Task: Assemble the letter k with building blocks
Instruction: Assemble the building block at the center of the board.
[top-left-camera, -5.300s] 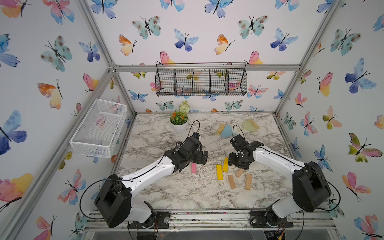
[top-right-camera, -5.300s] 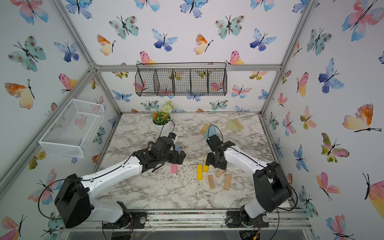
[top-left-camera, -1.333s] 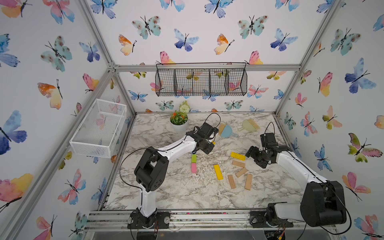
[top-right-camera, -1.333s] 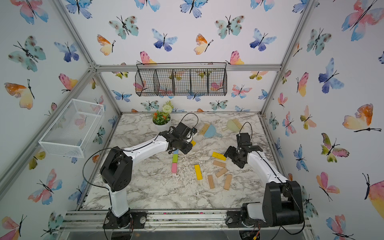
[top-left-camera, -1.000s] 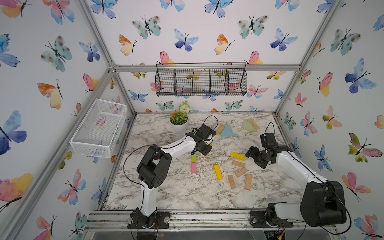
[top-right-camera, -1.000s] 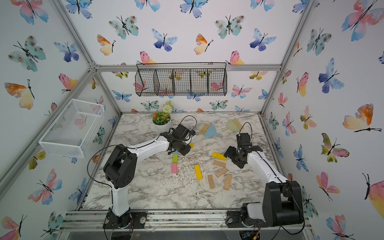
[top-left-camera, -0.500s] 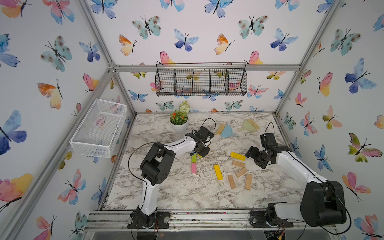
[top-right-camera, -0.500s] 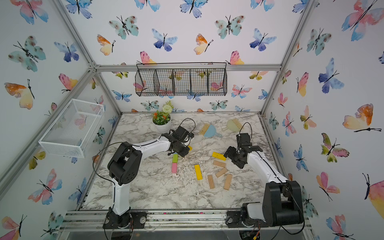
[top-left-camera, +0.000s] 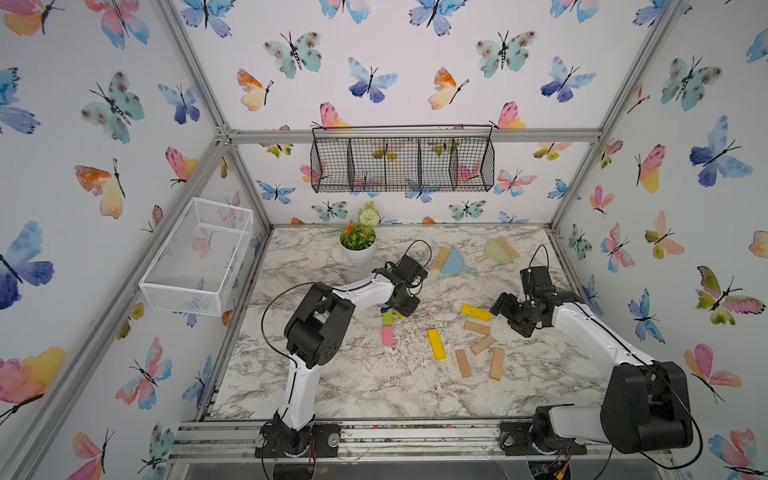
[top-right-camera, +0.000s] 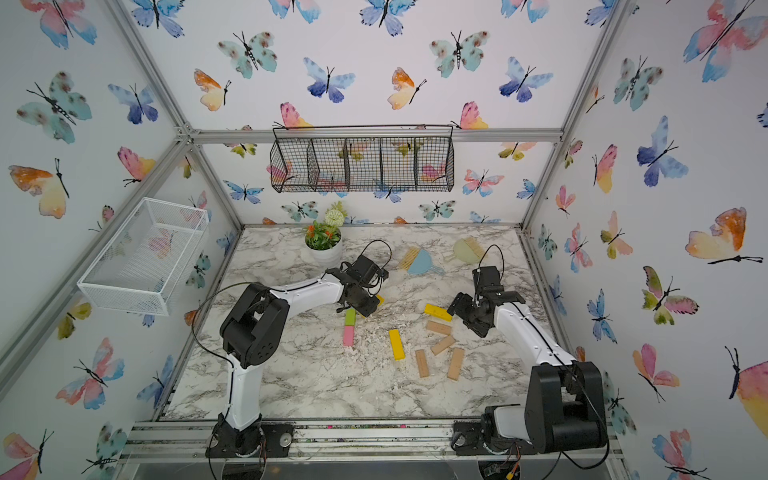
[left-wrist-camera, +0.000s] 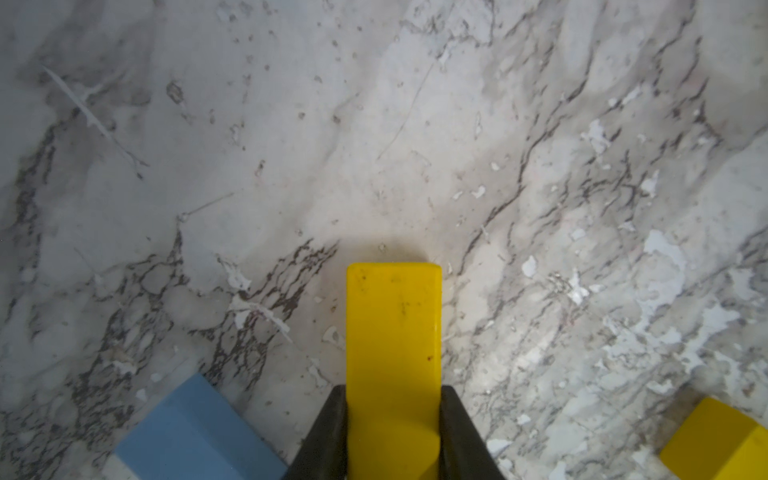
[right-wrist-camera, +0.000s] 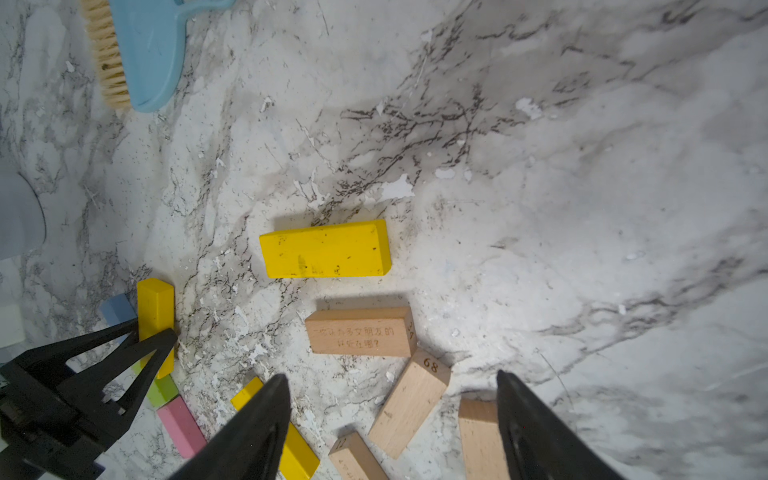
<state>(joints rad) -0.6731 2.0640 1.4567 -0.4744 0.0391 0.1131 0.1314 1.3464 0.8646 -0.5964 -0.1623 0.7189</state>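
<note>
Though clamped by left gripper (left-wrist-camera: 392, 390), yellow block (left-wrist-camera: 394, 324) looks scuffed.

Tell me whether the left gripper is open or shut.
Shut on the yellow block; fingers of the left gripper clamp its two sides in the wrist view.

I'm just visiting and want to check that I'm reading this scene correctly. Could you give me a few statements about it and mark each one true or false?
1. The left hand is gripping a yellow block. True.
2. The right hand is holding one of the tan blocks. False: it is open and empty, and all the tan blocks lie on the table.
3. The pink block and the green block lie end to end. True.
4. Both dustpans are blue. False: there is a blue dustpan and a green dustpan.
</note>
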